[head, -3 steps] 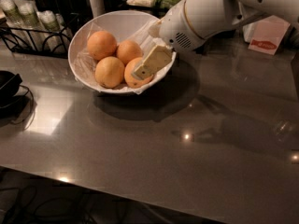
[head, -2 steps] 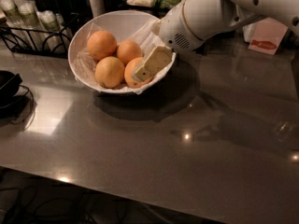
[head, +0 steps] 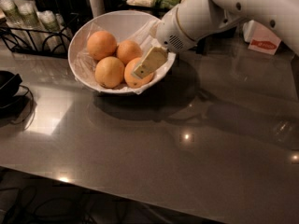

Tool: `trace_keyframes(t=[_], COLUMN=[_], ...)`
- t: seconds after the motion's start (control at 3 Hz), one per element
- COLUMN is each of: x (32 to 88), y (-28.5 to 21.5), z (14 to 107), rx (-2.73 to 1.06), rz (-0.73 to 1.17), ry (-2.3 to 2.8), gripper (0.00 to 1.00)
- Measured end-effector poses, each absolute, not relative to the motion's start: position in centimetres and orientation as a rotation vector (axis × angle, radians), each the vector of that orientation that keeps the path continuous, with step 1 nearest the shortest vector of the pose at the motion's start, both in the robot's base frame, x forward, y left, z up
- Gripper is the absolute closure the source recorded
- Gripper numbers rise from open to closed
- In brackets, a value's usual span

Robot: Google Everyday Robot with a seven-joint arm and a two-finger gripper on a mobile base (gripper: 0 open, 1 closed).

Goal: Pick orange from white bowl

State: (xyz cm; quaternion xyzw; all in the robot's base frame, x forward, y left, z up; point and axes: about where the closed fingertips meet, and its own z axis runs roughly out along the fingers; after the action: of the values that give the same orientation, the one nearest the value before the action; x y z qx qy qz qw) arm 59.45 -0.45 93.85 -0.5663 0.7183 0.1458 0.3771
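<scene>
The white bowl (head: 75,55) stands at the back left of the grey table, lined with crinkled wrap. It holds several oranges. The front-right orange (head: 132,80) is partly covered by my gripper (head: 141,70), which reaches down into the bowl from the right over the rim. Three other oranges lie beside it: one at the back left (head: 101,45), one at the back (head: 128,51) and a paler one at the front left (head: 109,72). The white arm stretches off to the upper right.
A black wire rack with bottles (head: 28,24) stands behind the bowl on the left. A black object with a cable (head: 7,85) sits at the left edge. A white carton with a red mark (head: 262,38) stands at the back right. The grey table (head: 187,162) extends forward.
</scene>
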Motion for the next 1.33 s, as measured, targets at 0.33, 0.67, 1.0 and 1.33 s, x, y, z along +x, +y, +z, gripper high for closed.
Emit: trace_keyframes(t=[0.33,0.67,1.0,1.33], x=[59.5,59.5,59.5,59.6], y=[-0.4,-0.4,-0.4,-0.4], z=[93.8,93.8,93.7,92.5], rx=[-1.449,-1.449,-1.448,-1.439], rz=[0.373,0.373,0.375,0.387], ry=[1.837,1.837,1.839,1.862], gripper=[0.20,0.10,0.12,0.16])
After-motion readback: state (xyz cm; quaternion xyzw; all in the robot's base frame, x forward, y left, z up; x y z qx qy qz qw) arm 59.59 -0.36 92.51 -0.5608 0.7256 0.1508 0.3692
